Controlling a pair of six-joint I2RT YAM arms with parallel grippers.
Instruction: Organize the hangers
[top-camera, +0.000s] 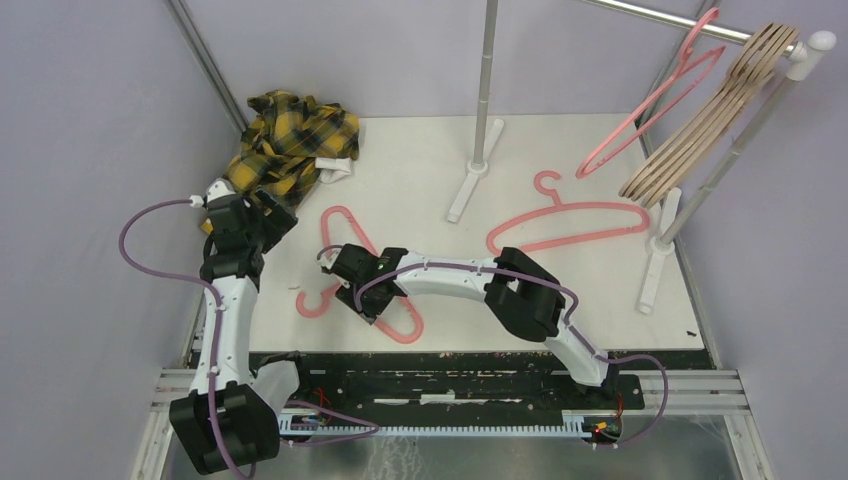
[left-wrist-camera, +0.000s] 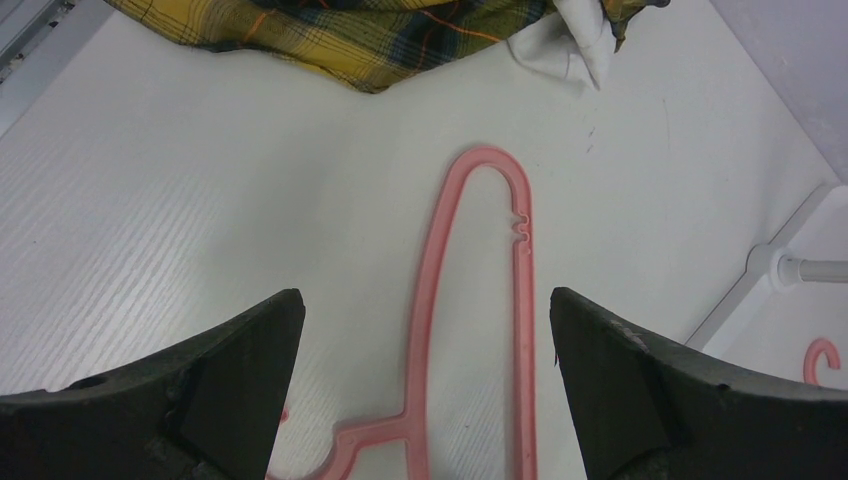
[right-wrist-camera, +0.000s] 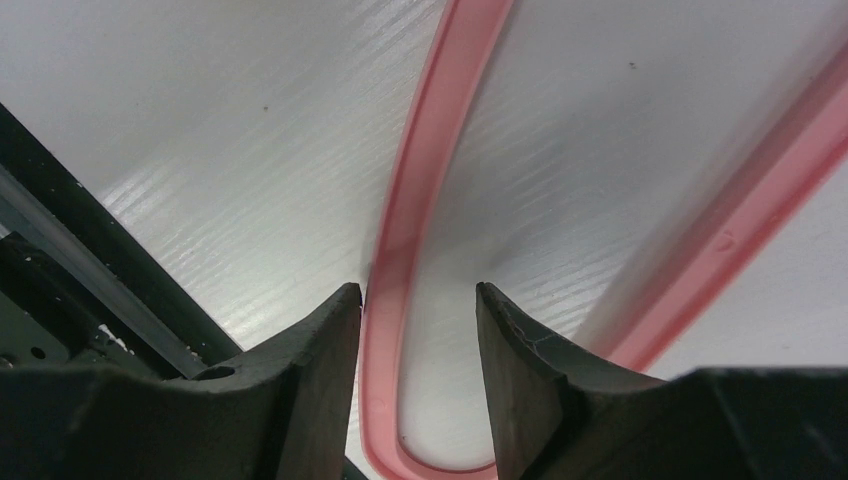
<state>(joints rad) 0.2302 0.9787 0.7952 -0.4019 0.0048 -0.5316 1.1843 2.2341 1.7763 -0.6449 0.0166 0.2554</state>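
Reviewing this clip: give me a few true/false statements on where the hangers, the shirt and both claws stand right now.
1. Two pink hangers lie on the table. True: the near pink hanger and the far pink hanger.
2. The left claw is shut on a hanger. False: it is open, well above the table, with nothing between its fingers.
3. The beige hangers hang on the rail. True.
4. The plaid shirt hangs on the rail. False: it lies crumpled on the table.
5. The right claw straddles a bar of the near pink hanger. True.
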